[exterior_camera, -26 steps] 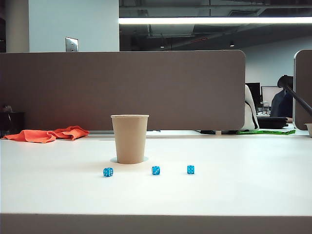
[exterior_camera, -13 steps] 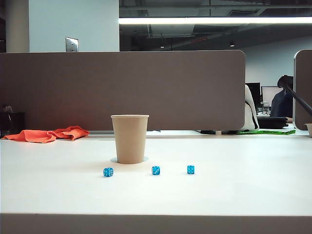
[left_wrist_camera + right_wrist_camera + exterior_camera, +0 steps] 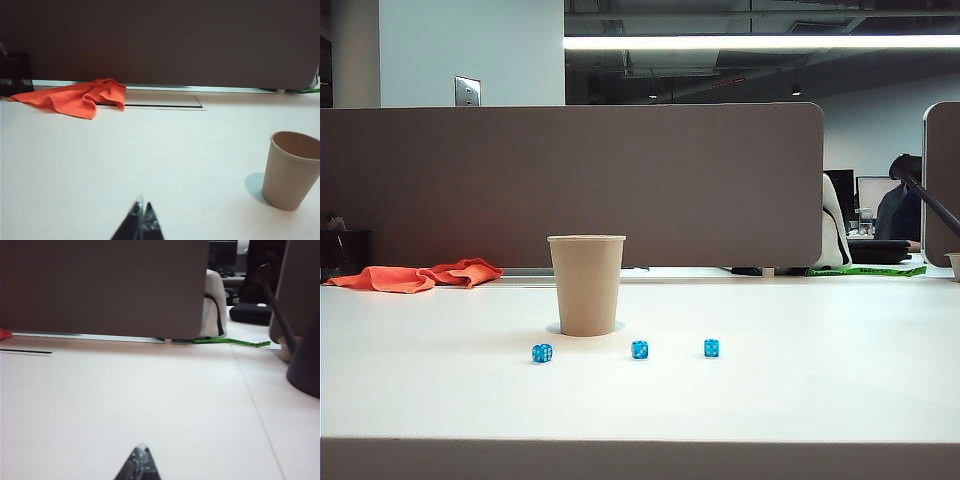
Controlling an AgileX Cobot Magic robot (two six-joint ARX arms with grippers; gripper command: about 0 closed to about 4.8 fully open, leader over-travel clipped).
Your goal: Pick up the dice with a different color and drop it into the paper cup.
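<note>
Cup [image 3: 292, 170] stands well apart from closed left jaws [image 3: 141, 218]; right jaws [image 3: 140, 460] closed.

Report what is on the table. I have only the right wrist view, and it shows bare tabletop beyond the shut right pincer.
Observer: A paper cup stands upright at mid-table in the exterior view.
Operator: Find the dice.
Observer: Three blue dice lie in a row in front of the cup, apart from it. No red die shows in any view.
Operator: Check the other arm.
Observer: The left pincer is shut and empty above bare table, short of the cup, much like your right pincer.
</note>
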